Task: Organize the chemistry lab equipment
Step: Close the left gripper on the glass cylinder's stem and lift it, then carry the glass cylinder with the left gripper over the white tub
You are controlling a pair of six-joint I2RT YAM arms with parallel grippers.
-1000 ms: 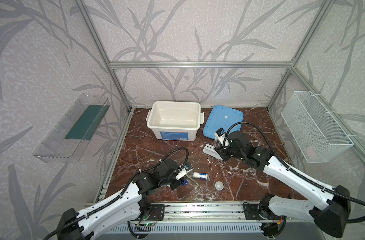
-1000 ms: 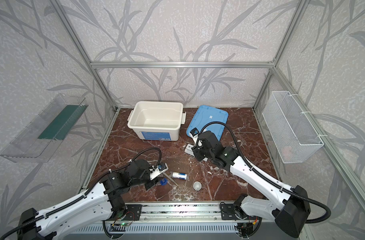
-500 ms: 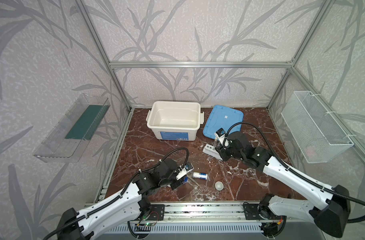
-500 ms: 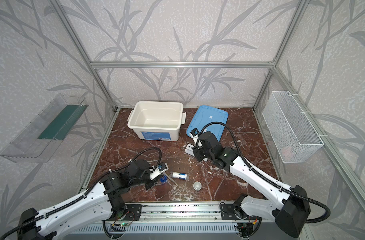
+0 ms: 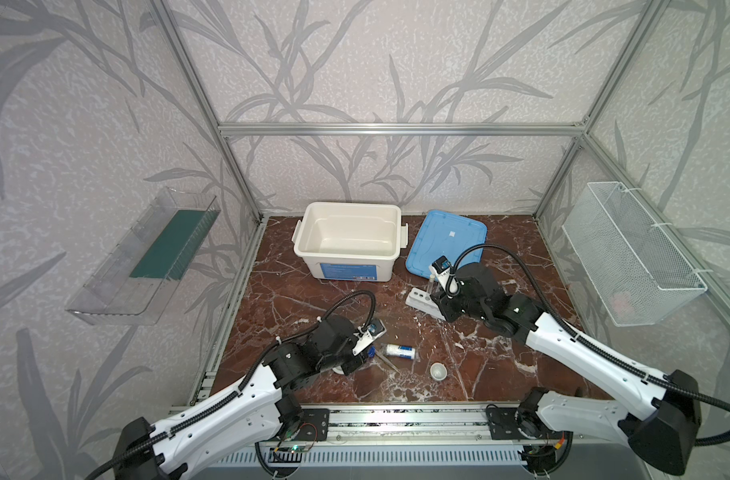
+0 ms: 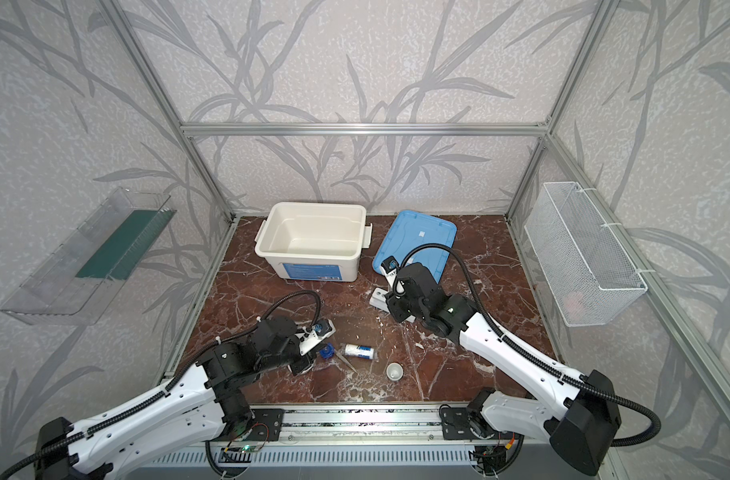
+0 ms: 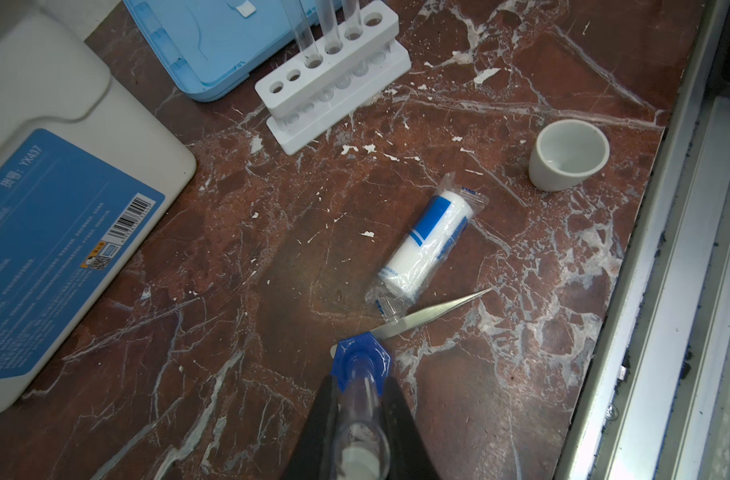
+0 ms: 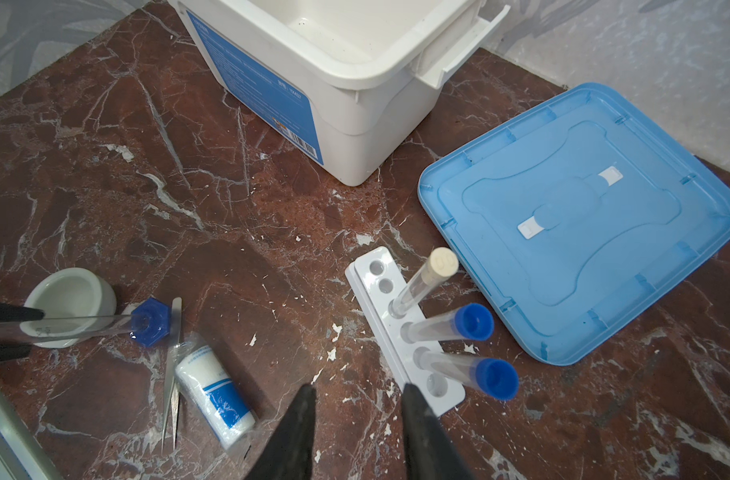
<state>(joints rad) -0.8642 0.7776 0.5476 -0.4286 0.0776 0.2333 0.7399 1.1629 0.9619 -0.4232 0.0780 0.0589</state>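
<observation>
My left gripper [image 7: 361, 384] is shut on the clear cylinder [image 7: 360, 409], which lies nearly level with its blue base [image 7: 361, 361] pointing away from the jaws. The base sits over the blunt end of the metal tweezers [image 7: 434, 309]. The white blue-labelled bandage roll [image 7: 427, 245] lies beside them. One white cup [image 7: 569, 156] stands near the front edge, and another cup [image 8: 70, 299] sits under the cylinder. My right gripper [image 8: 357, 392] hangs open and empty beside the white rack [image 8: 361, 272]. The rack holds one white-capped tube [image 8: 421, 282] and two blue-capped tubes [image 8: 450, 326].
The open white bin [image 5: 348, 208] stands at the back, with its blue lid [image 5: 446, 241] flat beside it, close behind the rack. A wire basket [image 5: 629, 249] hangs on the right wall and a clear shelf [image 5: 147, 257] on the left wall.
My left jaws have closed onto the clear cylinder. The right arm has hardly moved and its jaws have narrowed slightly.
</observation>
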